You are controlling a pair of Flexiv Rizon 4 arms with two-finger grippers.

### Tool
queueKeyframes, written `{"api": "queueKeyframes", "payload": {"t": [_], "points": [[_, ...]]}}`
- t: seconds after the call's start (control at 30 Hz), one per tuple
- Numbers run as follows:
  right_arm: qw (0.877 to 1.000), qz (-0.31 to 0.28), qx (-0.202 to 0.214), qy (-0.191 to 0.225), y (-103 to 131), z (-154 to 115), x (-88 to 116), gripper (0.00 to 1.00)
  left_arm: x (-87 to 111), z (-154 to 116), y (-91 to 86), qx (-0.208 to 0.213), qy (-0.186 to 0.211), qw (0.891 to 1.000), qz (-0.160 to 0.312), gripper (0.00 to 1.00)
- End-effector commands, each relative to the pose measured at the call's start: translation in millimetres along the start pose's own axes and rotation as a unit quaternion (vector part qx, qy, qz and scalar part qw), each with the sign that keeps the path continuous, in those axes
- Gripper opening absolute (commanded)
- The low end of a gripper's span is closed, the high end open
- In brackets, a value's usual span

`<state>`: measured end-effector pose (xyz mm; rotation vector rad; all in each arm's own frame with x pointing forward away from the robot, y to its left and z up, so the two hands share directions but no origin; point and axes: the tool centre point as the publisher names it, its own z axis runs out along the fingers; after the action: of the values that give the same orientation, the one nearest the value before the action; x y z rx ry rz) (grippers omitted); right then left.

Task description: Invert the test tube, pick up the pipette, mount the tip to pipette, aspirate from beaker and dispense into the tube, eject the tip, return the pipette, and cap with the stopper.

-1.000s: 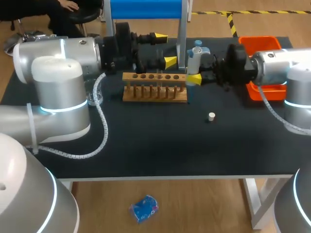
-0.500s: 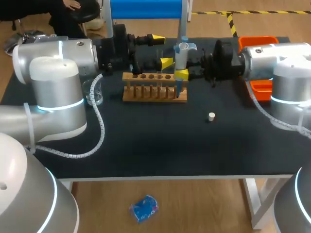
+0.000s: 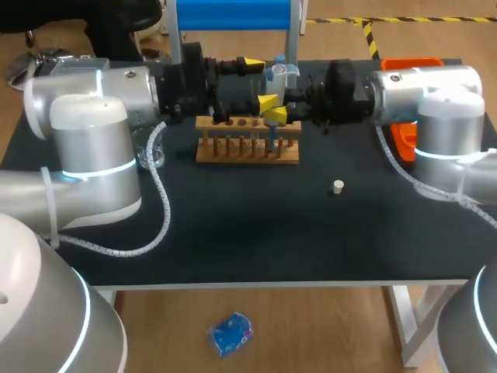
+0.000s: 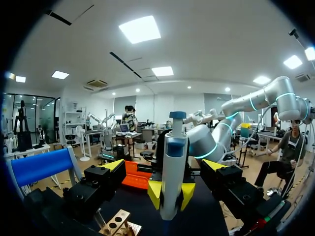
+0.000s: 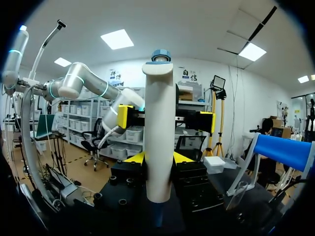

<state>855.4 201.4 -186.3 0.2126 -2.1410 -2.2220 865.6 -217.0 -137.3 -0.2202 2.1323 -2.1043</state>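
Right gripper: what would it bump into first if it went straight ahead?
Most likely the left gripper, facing the right gripper just beyond its held pipette; depth is unclear.

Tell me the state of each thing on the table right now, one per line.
Pipette: upright, held by right gripper.
Right gripper: jaws shut on pipette.
Left gripper: jaws open.
Stopper: loose on table.
Rack: upright.
Beaker: upright.

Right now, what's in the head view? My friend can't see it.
The right gripper holds a pipette upright over the wooden rack, close to the open left gripper. A small white stopper lies on the black table.
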Motion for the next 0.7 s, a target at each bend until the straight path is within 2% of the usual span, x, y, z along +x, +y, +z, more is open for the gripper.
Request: {"api": "queueKeyframes", "payload": {"t": [0.03,0.47,0.63,0.7], "points": [[1.0,-0.001,-0.002,0.004,0.0,4.6,-6.4,0.0,-1.1,1.0,2.2,0.001,-0.001,1.0,0.001,1.0],[1.0,0.005,0.001,0.011,-0.8,10.8,-6.5,0.0,-1.1,1.6,4.6,0.003,0.001,1.0,-0.005,1.0],[1.0,0.008,0.002,0.014,-1.5,11.3,-6.2,0.0,-1.0,1.8,5.0,0.003,0.002,1.0,-0.007,0.92],[1.0,0.009,0.003,0.013,-2.0,10.9,-6.0,0.0,-1.0,1.8,5.1,0.003,0.002,1.0,-0.007,0.76]]}}
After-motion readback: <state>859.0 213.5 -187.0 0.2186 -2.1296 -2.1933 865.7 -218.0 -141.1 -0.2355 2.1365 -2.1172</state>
